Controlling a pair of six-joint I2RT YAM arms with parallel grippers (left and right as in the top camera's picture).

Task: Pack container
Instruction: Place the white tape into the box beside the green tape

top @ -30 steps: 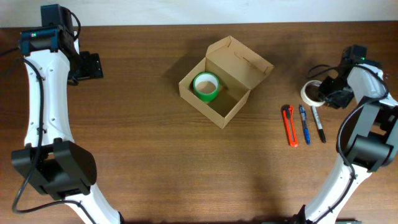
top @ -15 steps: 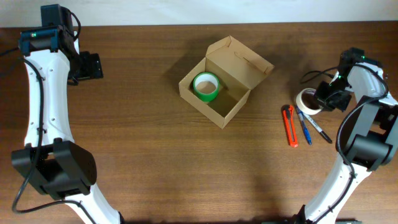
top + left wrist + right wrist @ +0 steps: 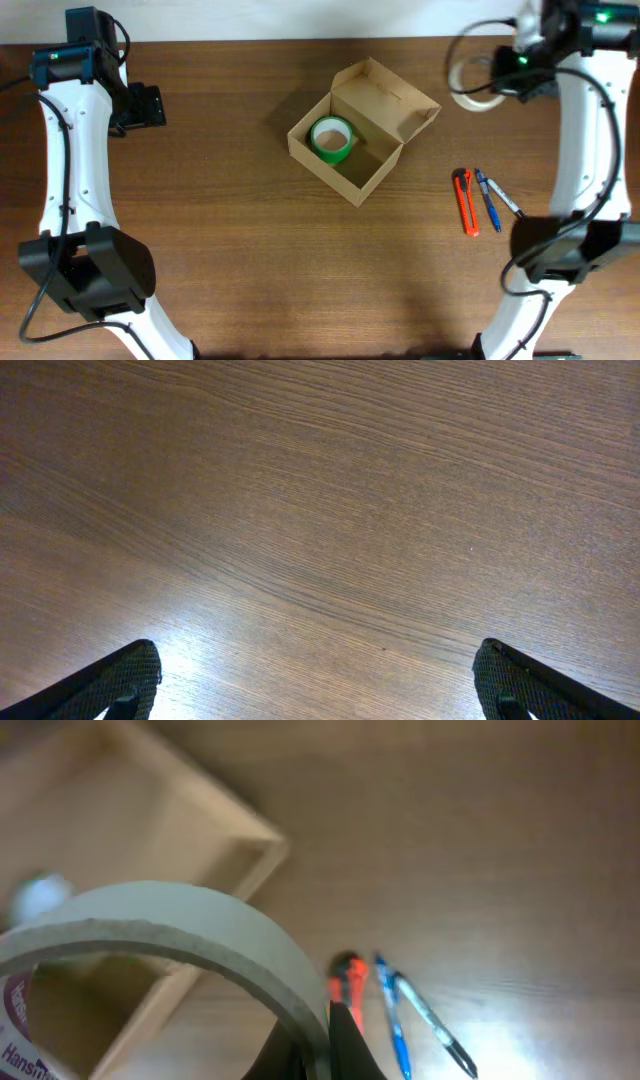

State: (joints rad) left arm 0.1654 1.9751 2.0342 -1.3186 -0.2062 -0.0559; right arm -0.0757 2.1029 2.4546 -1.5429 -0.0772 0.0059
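The cardboard box [image 3: 358, 135] sits near the middle of the table [image 3: 230, 260], a little toward 12 o'clock and turned cornerwise. Its flap lid stands open on the 2 o'clock side. A green tape roll [image 3: 331, 139] lies flat inside, in the corner toward 9 o'clock.

At about 2 o'clock from the box, near the far edge, the right end effector [image 3: 499, 82] is clamped on the wall of a whitish tape roll [image 3: 468, 84], holding it off the table. In the wrist view the roll arches over the closed fingers [image 3: 340, 1042]. That arm reaches straight from its base at 5 o'clock toward 12, wrist bent toward 9.

At 4 o'clock from the box lie an orange cutter [image 3: 465, 202], a blue pen [image 3: 487, 200] and a darker pen [image 3: 507, 201], side by side.

Well off at 9 o'clock, the left end effector [image 3: 152, 105] hangs over bare wood with its jaws spread wide. Its arm is stretched toward 12, wrist turned toward 3.
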